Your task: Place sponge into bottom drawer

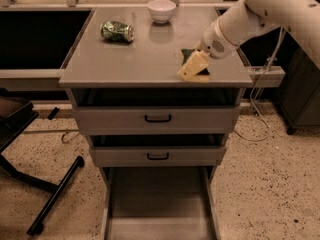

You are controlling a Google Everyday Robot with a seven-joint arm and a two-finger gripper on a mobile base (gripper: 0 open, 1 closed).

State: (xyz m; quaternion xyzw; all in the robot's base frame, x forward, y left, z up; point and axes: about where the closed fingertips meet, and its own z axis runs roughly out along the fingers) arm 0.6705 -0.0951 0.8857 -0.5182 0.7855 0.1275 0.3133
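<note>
Before lifting the sponge (193, 65) off the worktop (130, 59), confirm a firm hold: cannot tell the state of the end effector (201, 53), set against the sponge's upper right edge near the worktop's front right corner, whether gripping or merely touching. Note the sponge's tilt, the gripper's finger toward the camera, dark scrub layer behind and below. Raise straight up first, then carry forward past the worktop's front edge and down, keeping clear of the two upper drawers (158, 118) with black handles. Release low over the bottom drawer (157, 204), standing open beneath them. Ignore the dented green can (117, 31) and white bowl (162, 10), well apart toward the back. Mind the cable (255, 104) trailing down at the right. Expect no trouble from the chair base (52, 194) on the floor at left.
</note>
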